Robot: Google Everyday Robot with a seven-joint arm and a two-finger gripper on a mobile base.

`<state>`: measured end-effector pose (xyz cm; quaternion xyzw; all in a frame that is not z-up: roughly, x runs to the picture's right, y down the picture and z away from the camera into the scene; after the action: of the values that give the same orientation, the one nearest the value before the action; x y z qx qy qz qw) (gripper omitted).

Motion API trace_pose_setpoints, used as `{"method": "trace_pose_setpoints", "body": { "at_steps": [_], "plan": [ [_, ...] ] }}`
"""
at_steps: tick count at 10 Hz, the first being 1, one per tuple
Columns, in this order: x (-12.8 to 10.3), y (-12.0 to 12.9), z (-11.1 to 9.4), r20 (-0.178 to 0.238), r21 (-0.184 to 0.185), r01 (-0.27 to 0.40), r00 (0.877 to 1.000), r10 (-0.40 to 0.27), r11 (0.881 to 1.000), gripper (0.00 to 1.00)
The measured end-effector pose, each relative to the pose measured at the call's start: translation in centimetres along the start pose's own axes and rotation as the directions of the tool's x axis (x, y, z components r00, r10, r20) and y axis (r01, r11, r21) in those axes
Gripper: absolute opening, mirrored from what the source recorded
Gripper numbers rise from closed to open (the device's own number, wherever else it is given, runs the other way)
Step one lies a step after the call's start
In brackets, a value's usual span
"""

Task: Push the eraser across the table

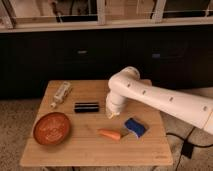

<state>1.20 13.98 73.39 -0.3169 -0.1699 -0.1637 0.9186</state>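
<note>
So the eraser (86,106) we're looking at is a small flat black bar, rectangular, and dark enough that we can't really make out any detail on its top. It's lying flat on the counter (100,152), a light wooden butcher-block top with plank grain, a bit left of the middle and toward the far half. Its long axis runs left-right, pretty much parallel to the counter's far edge, so one short end points at the left edge and the other points right at the pincer. The pincer (111,114) hangs at the end of the white arm (160,100), which reaches in from the right. It's well above the counter, just beside the eraser's right end. It's not actually touching the eraser, but we can't tell whether it's open or closed. Counting stuff: one eraser, one pale bottle-like thing (61,93) lying on its side near the far left corner, one round reddish-brown bowl (52,128) at the near left, one orange carrot (110,134) on the near side of the pincer, and one blue pad with a whitish edge (135,126) just right of the carrot. The eraser sits apart from all of those, nearer than the bottle and farther than the bowl.
</note>
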Motion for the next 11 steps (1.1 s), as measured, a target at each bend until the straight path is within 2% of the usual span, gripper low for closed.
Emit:
{"method": "trace_pose_setpoints", "body": {
  "at_steps": [3,7,11],
  "plan": [
    [-0.4,-0.3,0.5,0.010,-0.008,0.007,1.000,-0.007,1.000,0.21],
    [-2.5,-1.8,2.6,0.023,-0.024,0.024,0.999,-0.023,0.999,0.21],
    [-3.7,-2.3,4.2,0.038,-0.045,0.046,0.998,-0.044,0.998,0.21]
  ]
}}
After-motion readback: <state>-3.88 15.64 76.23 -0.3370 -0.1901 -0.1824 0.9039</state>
